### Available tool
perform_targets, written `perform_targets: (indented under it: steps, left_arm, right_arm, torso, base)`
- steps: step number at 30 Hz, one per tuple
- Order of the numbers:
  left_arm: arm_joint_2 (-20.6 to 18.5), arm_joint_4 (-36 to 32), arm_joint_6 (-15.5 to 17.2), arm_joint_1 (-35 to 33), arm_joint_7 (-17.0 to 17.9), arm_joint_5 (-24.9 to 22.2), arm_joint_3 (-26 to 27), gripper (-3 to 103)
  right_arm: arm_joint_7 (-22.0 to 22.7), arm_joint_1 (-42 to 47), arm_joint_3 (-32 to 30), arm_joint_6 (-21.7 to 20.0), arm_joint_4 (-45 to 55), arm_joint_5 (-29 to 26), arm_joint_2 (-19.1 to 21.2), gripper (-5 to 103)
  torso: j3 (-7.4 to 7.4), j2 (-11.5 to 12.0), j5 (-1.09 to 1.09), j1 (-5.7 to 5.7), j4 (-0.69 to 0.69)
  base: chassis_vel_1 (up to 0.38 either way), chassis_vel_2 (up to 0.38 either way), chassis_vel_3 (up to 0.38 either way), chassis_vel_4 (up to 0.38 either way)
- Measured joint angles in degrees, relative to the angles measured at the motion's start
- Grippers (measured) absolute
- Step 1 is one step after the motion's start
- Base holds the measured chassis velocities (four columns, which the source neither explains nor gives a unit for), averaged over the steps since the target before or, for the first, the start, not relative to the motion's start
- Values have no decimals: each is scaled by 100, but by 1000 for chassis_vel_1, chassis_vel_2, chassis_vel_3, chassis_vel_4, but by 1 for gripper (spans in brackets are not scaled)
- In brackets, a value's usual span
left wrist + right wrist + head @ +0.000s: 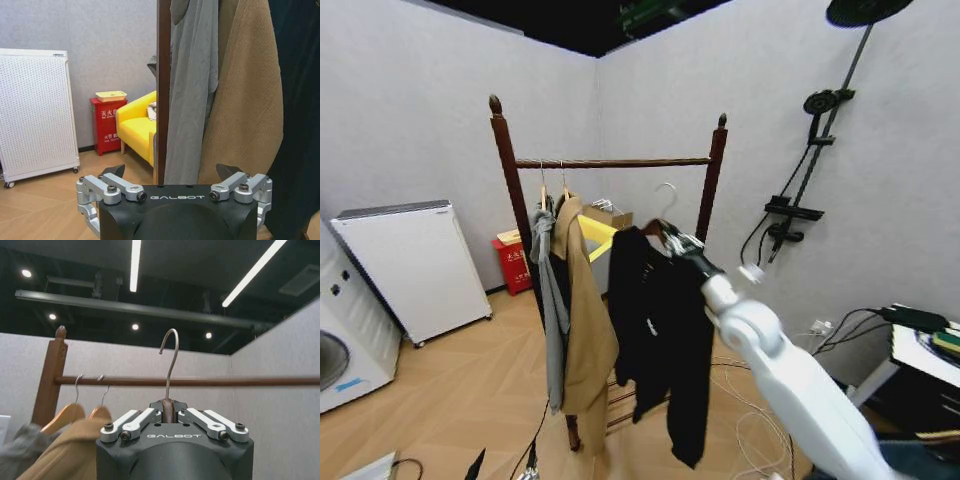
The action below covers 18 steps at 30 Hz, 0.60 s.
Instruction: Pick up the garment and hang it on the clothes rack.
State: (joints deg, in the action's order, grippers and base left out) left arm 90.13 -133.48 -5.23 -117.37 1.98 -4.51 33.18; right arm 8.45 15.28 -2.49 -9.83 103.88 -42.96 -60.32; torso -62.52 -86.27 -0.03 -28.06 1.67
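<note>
The garment (660, 330), a long black coat on a wooden hanger (169, 410), hangs from my right claw (672, 240) in front of the clothes rack (610, 162), between its two posts and below the top bar. My right claw is clamped on the neck of the hanger, fingers (140, 420) pressed in on both sides of the wood. The metal hook (171, 360) stands upright above the claw; from the wrist its curve shows above the bar, from the head it shows below, so I cannot tell how they stand in height, but it is not on the bar.

On the bar near the left post hang a grey hooded jacket (550, 300) and a long tan coat (588, 330), side by side, each on its own hanger. The black coat hangs just beside the tan one, toward the right post.

My left claw (175, 187) is held low with its jaws spread wide and nothing between them, facing the left post, the grey jacket and the tan coat. Behind the rack sit a yellow sofa (137, 127) and a red box (104, 125), and a white cabinet (415, 265) stands against the left wall.
</note>
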Motion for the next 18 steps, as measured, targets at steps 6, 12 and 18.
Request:
perform_targets:
  steps: [6, 12, 18]
  left_arm:
    - [0, 0, 0, 0, 0, 0, 0, 100]
    - [0, 0, 0, 0, -2, 0, -1, 100]
    - [0, 0, 0, 0, -2, 0, -1, 100]
  right_arm:
    - [-132, -1255, 630, 82, -1572, 542, -943, 9]
    - [-453, -2015, 915, 244, -2833, 1003, -1566, 9]
    - [-613, -2631, 877, 432, -4319, 1429, -2097, 9]
  torso:
    - [0, 0, 1, 0, 0]
    - [0, 0, 0, 0, -2]
    - [0, -1, 3, 1, 2]
  base:
    - [0, 0, 0, 0]
    - [0, 0, 0, 0]
    - [0, 0, 0, 0]
